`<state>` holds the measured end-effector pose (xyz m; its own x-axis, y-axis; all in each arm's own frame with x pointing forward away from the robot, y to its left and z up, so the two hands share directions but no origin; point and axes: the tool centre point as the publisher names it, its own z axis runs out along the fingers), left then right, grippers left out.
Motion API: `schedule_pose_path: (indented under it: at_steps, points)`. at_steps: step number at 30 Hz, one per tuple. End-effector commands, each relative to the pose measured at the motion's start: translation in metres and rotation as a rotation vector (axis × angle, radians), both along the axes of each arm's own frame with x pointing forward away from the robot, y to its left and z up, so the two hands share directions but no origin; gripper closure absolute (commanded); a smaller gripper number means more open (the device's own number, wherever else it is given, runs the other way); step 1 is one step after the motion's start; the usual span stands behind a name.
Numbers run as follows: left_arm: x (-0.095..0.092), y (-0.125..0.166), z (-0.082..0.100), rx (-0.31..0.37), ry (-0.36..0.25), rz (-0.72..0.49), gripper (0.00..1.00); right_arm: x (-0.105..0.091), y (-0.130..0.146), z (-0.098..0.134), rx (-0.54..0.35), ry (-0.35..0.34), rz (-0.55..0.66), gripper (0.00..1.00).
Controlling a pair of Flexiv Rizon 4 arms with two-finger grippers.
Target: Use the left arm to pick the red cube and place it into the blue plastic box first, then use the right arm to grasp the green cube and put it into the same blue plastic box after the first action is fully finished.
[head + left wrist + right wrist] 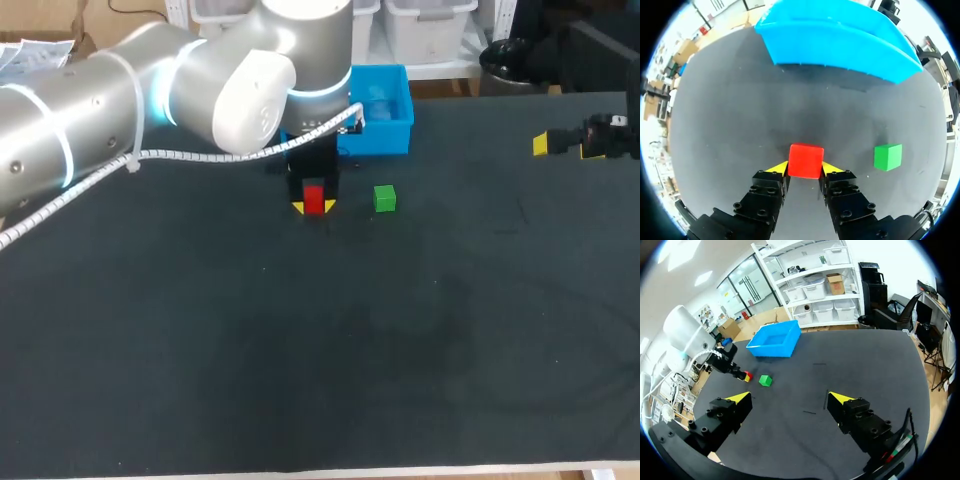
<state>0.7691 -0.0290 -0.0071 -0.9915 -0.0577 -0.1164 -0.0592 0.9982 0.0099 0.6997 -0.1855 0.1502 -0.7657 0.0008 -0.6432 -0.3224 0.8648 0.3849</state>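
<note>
A bright red cube (806, 160) stands out against the matte charcoal-black table (300, 350). The green cube (888, 156) is a vivid, flat green with no pattern. The plastic box (385, 110) is a solid sky blue, inside and out. The left arm (90, 120) is silver-grey and white, ringed with glowing pale-blue bands. A white spiral-wrapped cable (200, 157) shows against its shell. The left gripper (805, 168) and the right gripper (790, 398) are both black, each finger ending in a bright yellow triangular tip.
</note>
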Motion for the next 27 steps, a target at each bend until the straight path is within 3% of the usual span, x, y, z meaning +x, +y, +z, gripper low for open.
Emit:
schedule_pose_path:
  at_steps: [1,9,20,27]
  points:
    - [0.000,0.001,0.013,0.009,-0.012,-0.013,1.00,0.000,0.000,0.000,-0.001,0.000,0.000,0.00]
    - [0.007,0.004,0.050,0.014,-0.071,-0.048,1.00,0.000,0.000,0.000,-0.001,0.000,0.000,0.00]
    - [0.013,-0.002,0.100,-0.029,-0.148,-0.070,1.00,0.000,0.000,0.000,-0.001,0.000,0.000,0.00]
    - [0.022,-0.005,0.117,-0.076,-0.198,-0.057,1.00,0.000,0.000,0.000,-0.001,0.000,0.000,0.00]
